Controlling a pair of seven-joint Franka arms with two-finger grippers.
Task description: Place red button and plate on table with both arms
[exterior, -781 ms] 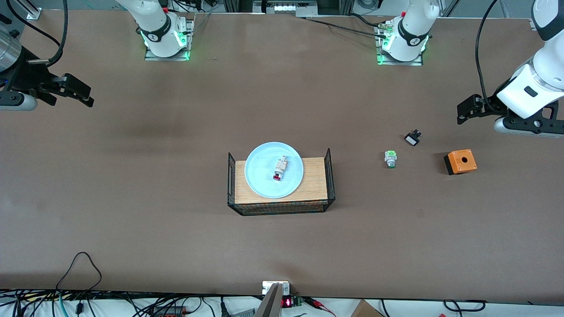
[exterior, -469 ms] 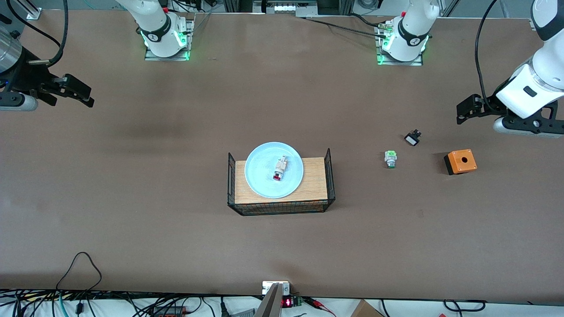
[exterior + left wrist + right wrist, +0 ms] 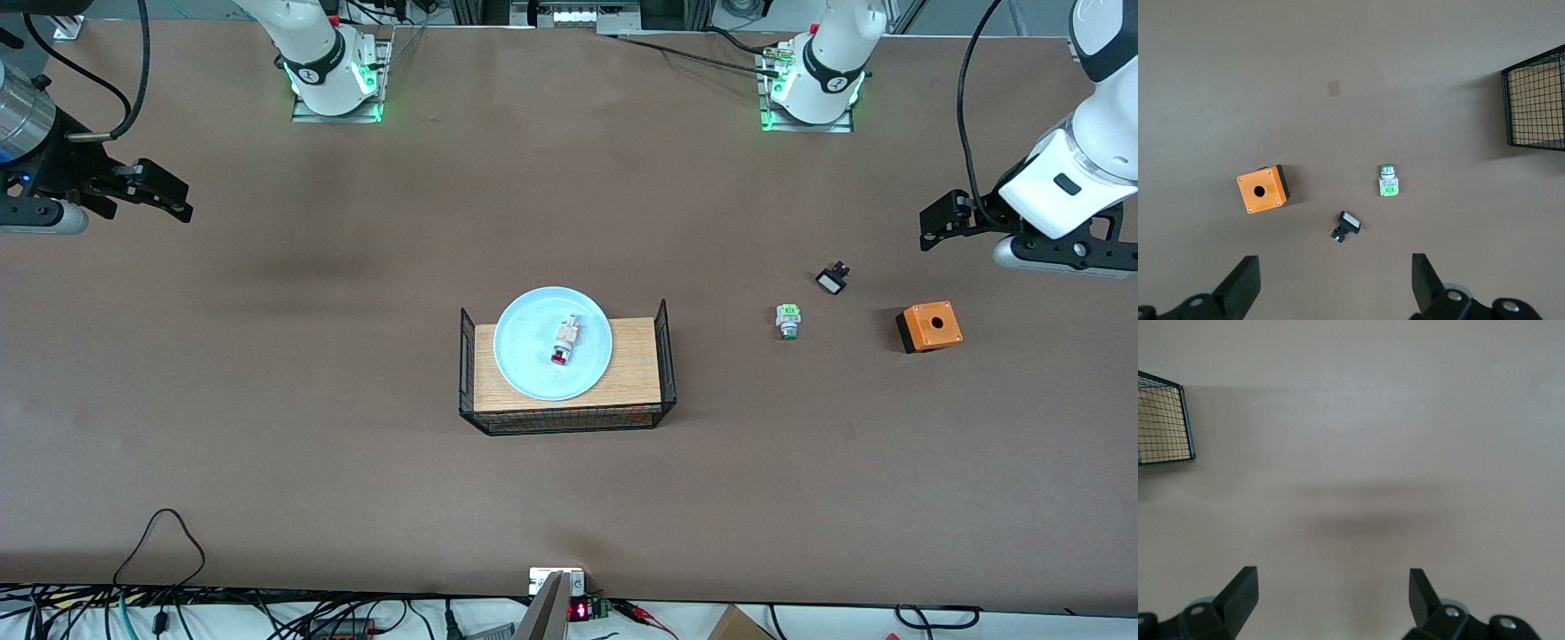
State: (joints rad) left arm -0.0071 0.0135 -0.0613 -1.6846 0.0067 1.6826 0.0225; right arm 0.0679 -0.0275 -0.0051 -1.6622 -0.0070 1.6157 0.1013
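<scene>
The red button (image 3: 564, 341) lies on its side in the middle of the plate (image 3: 533, 373), red cap pointing toward the front camera. The plate sits on the wood top of the wire rack (image 3: 636, 356), covering most of the end toward the right arm. The rack stands about mid-tabletop (image 3: 356, 462), its mesh sides rising at both ends.

Toward the left arm's end there's a small cluster, well apart from the rack: a green button (image 3: 788, 321) on the tabletop, a little black switch (image 3: 832, 279) with a white face just beside it and farther from the front camera, and an orange box (image 3: 930, 326) with a hole in its top, closer to the table's end. The left wrist view shows all three spread out: green button (image 3: 1387, 181), black switch (image 3: 1345, 227), orange box (image 3: 1262, 189), with a corner of the rack (image 3: 1537, 100) at the edge.

The left gripper (image 3: 935, 222) hangs over the tabletop near that cluster, fingers (image 3: 1241, 287) spread wide, nothing between them. The right gripper (image 3: 173, 197) hovers over bare tabletop at its own end, well apart from the rack, its fingers (image 3: 1238, 593) also wide apart and holding nothing; a corner of the rack (image 3: 1165, 420) shows in its wrist view.
</scene>
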